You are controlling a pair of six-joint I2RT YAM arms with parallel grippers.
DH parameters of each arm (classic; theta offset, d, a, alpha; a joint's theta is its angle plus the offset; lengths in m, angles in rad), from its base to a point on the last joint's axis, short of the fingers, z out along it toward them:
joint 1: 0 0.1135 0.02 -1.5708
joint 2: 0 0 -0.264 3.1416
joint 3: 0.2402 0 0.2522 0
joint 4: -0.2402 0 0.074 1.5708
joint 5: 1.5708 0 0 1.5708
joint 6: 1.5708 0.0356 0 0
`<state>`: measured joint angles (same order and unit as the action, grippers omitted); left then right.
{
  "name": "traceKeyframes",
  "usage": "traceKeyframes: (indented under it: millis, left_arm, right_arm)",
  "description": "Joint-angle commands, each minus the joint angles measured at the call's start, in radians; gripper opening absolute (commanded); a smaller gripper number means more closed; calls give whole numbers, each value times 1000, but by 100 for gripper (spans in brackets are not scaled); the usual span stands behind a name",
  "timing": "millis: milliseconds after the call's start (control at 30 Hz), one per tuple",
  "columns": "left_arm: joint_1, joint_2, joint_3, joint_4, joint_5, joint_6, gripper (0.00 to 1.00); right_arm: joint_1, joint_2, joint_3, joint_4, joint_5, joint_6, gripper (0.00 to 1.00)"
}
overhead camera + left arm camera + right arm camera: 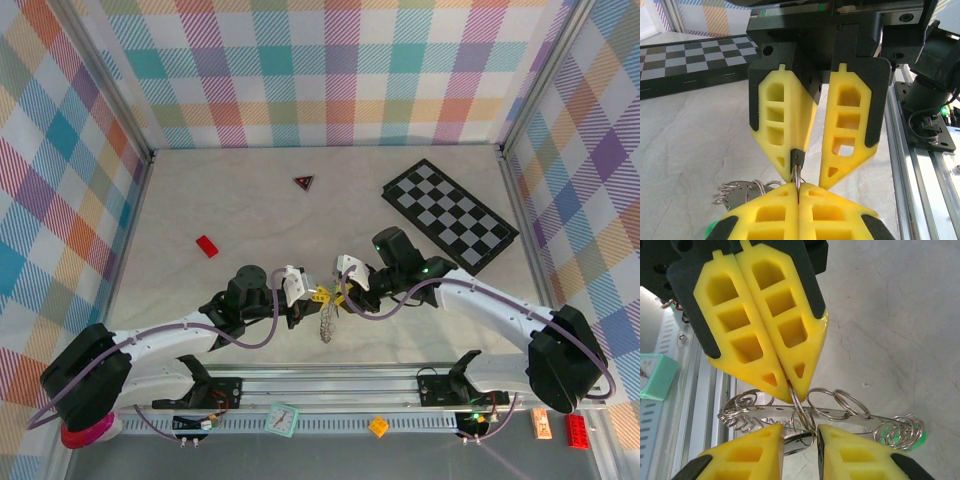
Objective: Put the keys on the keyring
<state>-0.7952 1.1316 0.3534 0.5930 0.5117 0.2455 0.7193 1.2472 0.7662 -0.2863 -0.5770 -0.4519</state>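
The keyring [327,322] hangs as a limp silvery band between my two grippers. Its band [855,415] carries a fringe of small wire loops and keys [740,412], which also bunch low left in the left wrist view [735,192]. My left gripper [314,295] [798,186] is shut on one thin ring of the bunch, pinched at its fingertips [790,385]. My right gripper [340,296] [800,432] faces it with its fingers apart. A shiny flat metal piece [802,444] lies in that gap. The ring touches the right gripper's left fingertip [792,167].
A black-and-white chequered board [450,215] lies at the back right. A dark red triangle [304,182] and a red brick [207,245] sit farther out on the table. The metal rail [330,385] runs just in front of the grippers, with a teal box [655,375] beside it.
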Motion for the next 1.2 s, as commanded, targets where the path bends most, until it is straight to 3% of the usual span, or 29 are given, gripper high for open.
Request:
traceKeyframes:
  millis: [0,233,800,933,1000,1167]
  left_arm:
    - [-2,1,-14,77,13,-18,0]
    - [-1,-2,-19,85,9,-24,0]
    - [-2,0,-21,87,6,-25,0]
    - [-1,-5,-20,77,-2,-26,0]
    - [-2,-16,-15,48,-12,-17,0]
    - [-2,-59,17,-90,-33,28,13]
  right_arm:
    - [0,-20,-23,75,-34,26,24]
    - [0,-15,-24,91,-57,35,12]
    - [-1,-19,-5,99,-96,33,15]
    - [0,-15,9,68,-96,17,0]
    - [0,-17,26,29,-89,0,0]
    - [9,-2,104,-142,-27,-81,0]
